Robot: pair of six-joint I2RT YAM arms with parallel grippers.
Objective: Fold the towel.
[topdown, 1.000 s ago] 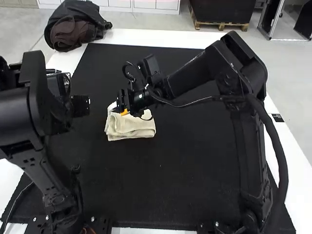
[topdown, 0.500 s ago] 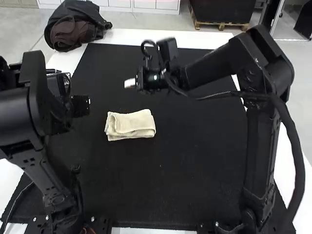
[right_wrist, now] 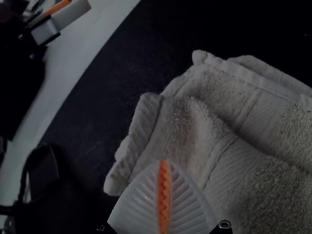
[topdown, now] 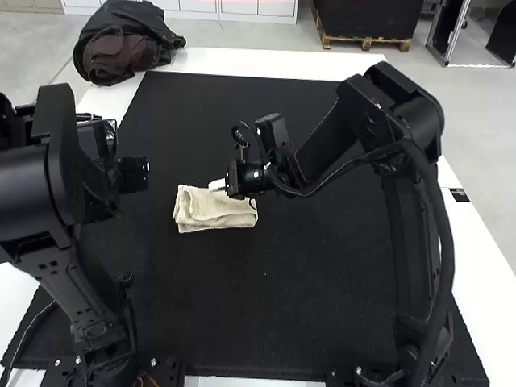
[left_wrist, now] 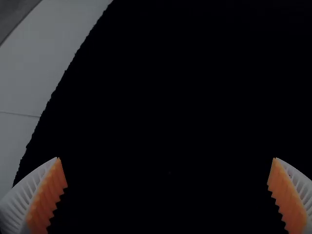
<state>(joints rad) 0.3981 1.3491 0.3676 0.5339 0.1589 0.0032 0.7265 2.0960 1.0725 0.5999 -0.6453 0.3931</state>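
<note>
The cream towel (topdown: 216,211) lies folded into a small layered bundle on the black mat. At its far edge, my right gripper (topdown: 218,185) hovers low with white fingertips. In the right wrist view, that gripper (right_wrist: 164,164) has its two ribbed fingers pressed together in front of the towel (right_wrist: 190,131), whose corner and stacked layers show beyond them. My left gripper (topdown: 133,175) hangs over the mat's left side, apart from the towel; its fingertips are hidden there. The left wrist view shows this gripper (left_wrist: 166,158) wide open with nothing between its fingers.
The black mat (topdown: 266,314) covers most of the white table (topdown: 266,62). A dark bag (topdown: 125,44) rests at the far left corner. Both arms rise from the near edge, and the right one reaches across the mat.
My right gripper has gone from the towel's far left part up and away, then back down to its far edge. The towel and the left arm have stayed still.
</note>
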